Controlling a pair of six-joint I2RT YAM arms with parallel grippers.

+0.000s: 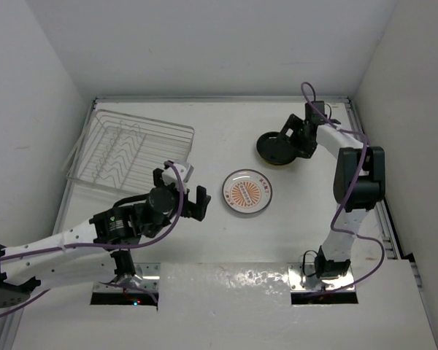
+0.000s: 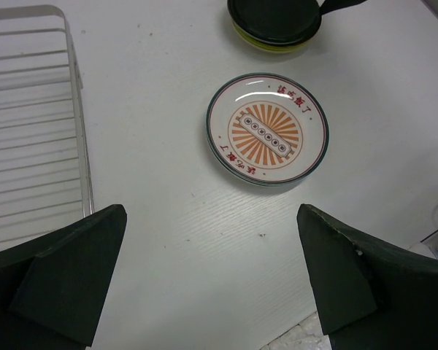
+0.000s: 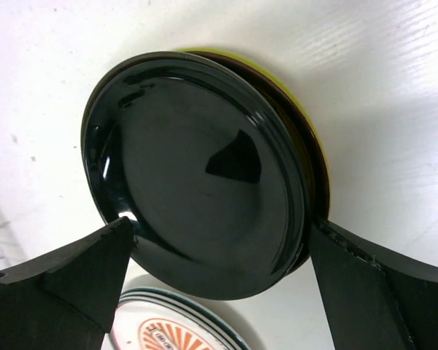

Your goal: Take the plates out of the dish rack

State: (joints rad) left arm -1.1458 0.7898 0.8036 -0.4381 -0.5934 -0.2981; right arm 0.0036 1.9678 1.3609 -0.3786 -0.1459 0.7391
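Top external view: a silver wire dish rack (image 1: 131,149) is seen lying flat at 10 o'clock on the white bench (image 1: 204,240).
Middle plate: a white round plate with an orange sunburst centre (image 1: 247,192) is laid flat on the bench. It is found at 4 o'clock from the rack and well apart from it.
Stack: a glossy black round plate (image 1: 276,148) is set on top of a yellow-green plate (image 2: 271,47), at 2 o'clock on the bench. A brown rim is glimpsed between the two in the right wrist view.
Left side: the left hand (image 1: 181,191) is spread wide and nothing is pinched. It is held over bare bench, between the rack's 5 o'clock corner and the sunburst plate.
Right side: the right hand (image 1: 296,140) is spread wide. Its fingers (image 3: 66,277) are placed either side of the black plate's edge. Whether the rim is touched cannot be told.
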